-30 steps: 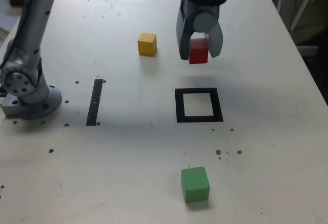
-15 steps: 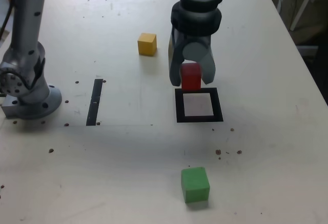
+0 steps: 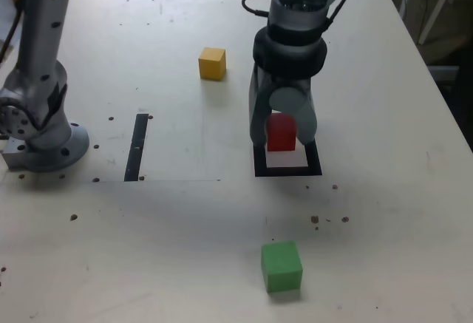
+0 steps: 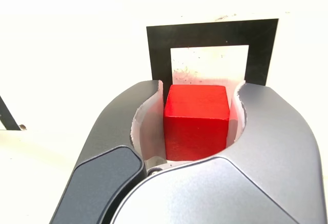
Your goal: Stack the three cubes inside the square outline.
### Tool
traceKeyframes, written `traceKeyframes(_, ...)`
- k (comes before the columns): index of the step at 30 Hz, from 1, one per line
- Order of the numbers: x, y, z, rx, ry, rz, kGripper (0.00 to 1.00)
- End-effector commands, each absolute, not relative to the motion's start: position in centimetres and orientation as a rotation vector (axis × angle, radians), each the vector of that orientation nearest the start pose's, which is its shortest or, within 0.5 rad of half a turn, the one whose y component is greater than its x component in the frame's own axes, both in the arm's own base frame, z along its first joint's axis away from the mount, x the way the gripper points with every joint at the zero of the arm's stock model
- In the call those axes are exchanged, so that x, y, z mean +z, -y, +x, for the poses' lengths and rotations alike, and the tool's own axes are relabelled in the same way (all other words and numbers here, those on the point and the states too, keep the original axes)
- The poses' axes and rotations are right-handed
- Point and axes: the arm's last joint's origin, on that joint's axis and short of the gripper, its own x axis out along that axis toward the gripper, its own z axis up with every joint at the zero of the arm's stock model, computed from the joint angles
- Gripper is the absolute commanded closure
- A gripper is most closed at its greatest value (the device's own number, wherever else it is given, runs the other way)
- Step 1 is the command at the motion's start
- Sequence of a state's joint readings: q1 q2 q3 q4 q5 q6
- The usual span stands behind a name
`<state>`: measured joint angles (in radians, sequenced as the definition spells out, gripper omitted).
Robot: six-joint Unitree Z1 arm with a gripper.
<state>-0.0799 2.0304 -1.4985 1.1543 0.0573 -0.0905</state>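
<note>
In the exterior view, a pale table (image 3: 384, 212) speckled with small dark marks was seen from above. The gripper (image 3: 283, 132) of the grey arm was lowered over the square outline (image 3: 287, 166), a thick black frame with a pale centre. The red cube (image 3: 281, 132) was pinched between the two jaws, one on each side of it, above the far part of the outline; whether its underside touched the table could not be told. The yellow cube (image 3: 212, 63) was set well apart, further back and toward the exterior view's left. The green cube (image 3: 281, 266) was placed alone near the front edge, well apart from the outline. A thin black strip (image 3: 137, 147) was laid flat toward the exterior view's left, near the arm's round grey base (image 3: 41, 142). No brand, label or writing could be read on anything.

In the wrist view, the red cube (image 4: 196, 121) was seen close up, clamped by the pale inner pads (image 4: 151, 124) of the grey gripper (image 4: 196, 119), which were pressed against two opposite faces. Beyond the cube the square outline (image 4: 159, 52) was shown, its pale centre dotted with specks. One end of the black strip (image 4: 7, 116) was caught at the picture's edge. No lettering was visible here either
</note>
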Motion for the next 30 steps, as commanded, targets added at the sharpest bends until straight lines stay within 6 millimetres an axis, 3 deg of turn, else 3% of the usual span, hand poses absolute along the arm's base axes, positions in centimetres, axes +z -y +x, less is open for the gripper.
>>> traceKeyframes(1, 23.4, 2.6, 35.9, 0.06, -1.685, 0.045, 0.7)
traceKeyframes(16, 22.1, 2.5, 36.5, 0.069, -1.694, 0.036, 0.69)
traceKeyframes(18, 22.0, 2.4, 36.5, 0.073, -1.692, 0.038, 0.59)
traceKeyframes(22, 21.9, 2.3, 36.5, 0.079, -1.691, 0.042, 0.18)
traceKeyframes(24, 21.9, 2.3, 36.4, 0.079, -1.693, 0.041, 0.03)
traceKeyframes(30, 21.9, 2.2, 36.2, 0.08, -1.694, 0.038, 0.0)
